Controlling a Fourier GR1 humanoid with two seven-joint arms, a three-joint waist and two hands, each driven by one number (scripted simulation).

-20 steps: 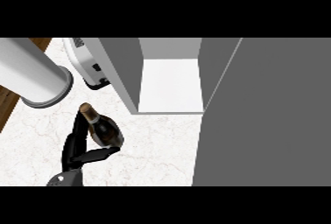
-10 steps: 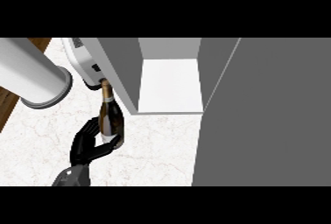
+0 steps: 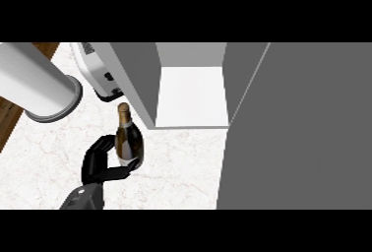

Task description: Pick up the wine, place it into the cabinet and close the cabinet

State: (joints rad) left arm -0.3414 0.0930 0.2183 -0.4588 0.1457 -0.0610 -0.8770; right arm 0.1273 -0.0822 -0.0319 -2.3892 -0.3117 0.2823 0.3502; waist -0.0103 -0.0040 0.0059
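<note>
At far left a smooth grey cylinder (image 3: 40, 88) stands on the pale marbled counter (image 3: 174, 167). Right of it, one black hand (image 3: 102, 162), seemingly the left, curls round the wine bottle (image 3: 129, 140): dark glossy glass, gold neck pointing away. Further right the open cabinet (image 3: 190, 96) shows a plain white shelf, its grey door (image 3: 305, 128) nearest. The bottle should probably swing right, clearing the cabinet's left wall before entering.
</note>
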